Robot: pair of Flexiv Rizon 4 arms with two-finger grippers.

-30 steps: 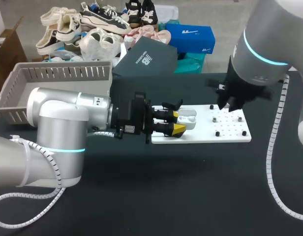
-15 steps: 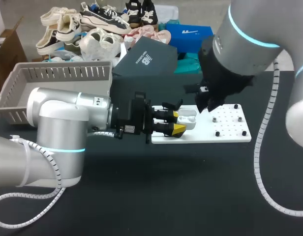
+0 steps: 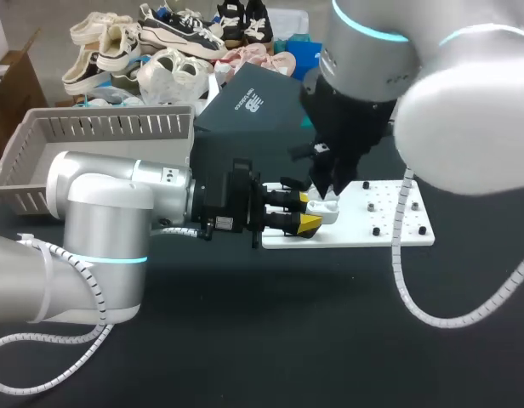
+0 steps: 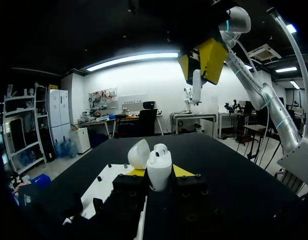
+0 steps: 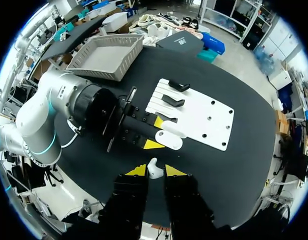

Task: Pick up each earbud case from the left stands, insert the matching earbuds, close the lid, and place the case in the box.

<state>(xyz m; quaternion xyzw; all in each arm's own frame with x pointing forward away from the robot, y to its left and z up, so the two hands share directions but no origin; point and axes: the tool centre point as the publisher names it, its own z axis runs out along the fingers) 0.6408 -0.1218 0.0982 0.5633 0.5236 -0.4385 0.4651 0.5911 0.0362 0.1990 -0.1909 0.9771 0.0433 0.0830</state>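
**Left gripper** (image 4: 159,176): lies low over the table at the edge of the white stand plate (image 3: 396,223). Its fingers are clamped on the earbud case (image 4: 159,169) from two sides. The case is upright with its lid (image 4: 139,154) swung back, presumably so the cavity faces up for the other arm. A rounded white piece shows at the mouth, possibly an earbud already seated; this cannot be told for certain.

**Right gripper** (image 5: 151,172): points straight down above the case. Its fingers are closed on a white earbud (image 5: 153,168), which hangs below the yellow tips. The left wrist view shows a clear gap between earbud and case — aligned, not yet inserted.

**Black stands** (image 5: 173,101): two, on the plate's end nearest the left arm.

**Grey basket** (image 3: 92,127): at the far left of the table, behind the left arm. It is judged to be the box meant to receive the case.

**Step in hand:** judged to be seating the earbud. Closing the lid and placing the case in the basket remain.
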